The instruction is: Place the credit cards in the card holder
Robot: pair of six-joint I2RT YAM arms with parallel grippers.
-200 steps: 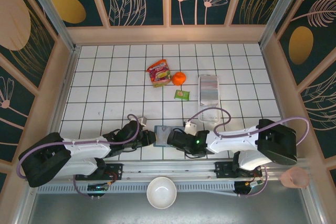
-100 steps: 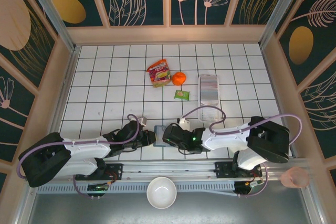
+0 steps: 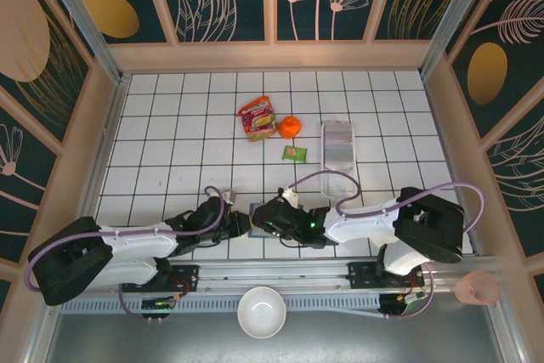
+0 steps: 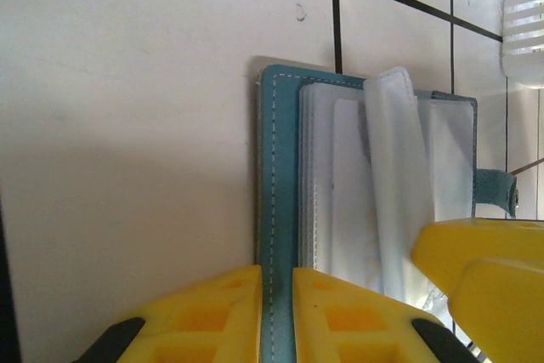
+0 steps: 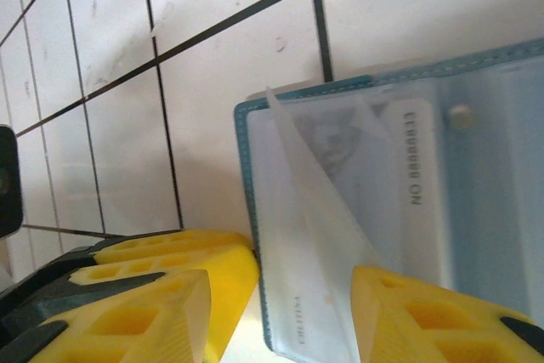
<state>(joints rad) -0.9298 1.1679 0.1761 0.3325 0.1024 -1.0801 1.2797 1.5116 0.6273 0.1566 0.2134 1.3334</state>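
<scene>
The card holder (image 4: 276, 167) lies open on the white tiles at the near edge, teal cover down and clear sleeves up; one sleeve leaf (image 4: 391, 159) stands raised. My left gripper (image 4: 277, 312) is shut on the cover's left edge. From the right, my right gripper (image 5: 280, 295) hangs over the open card holder (image 5: 493, 193), jaws apart, the raised leaf between them and its left finger clear of it. A credit card (image 5: 416, 155) printed with numbers sits in a sleeve. From above, both grippers, left (image 3: 244, 224) and right (image 3: 265, 220), meet over the card holder (image 3: 256, 210), mostly hidden.
A long clear tray (image 3: 337, 146) lies behind the right arm. A green packet (image 3: 295, 153), an orange (image 3: 290, 127) and a red snack bag (image 3: 257, 118) sit mid-table. A white bowl (image 3: 261, 312) and pink cup (image 3: 476, 288) rest below the table's near edge.
My right gripper has slid left over the card holder. The left gripper has stayed in place on the cover's edge.
</scene>
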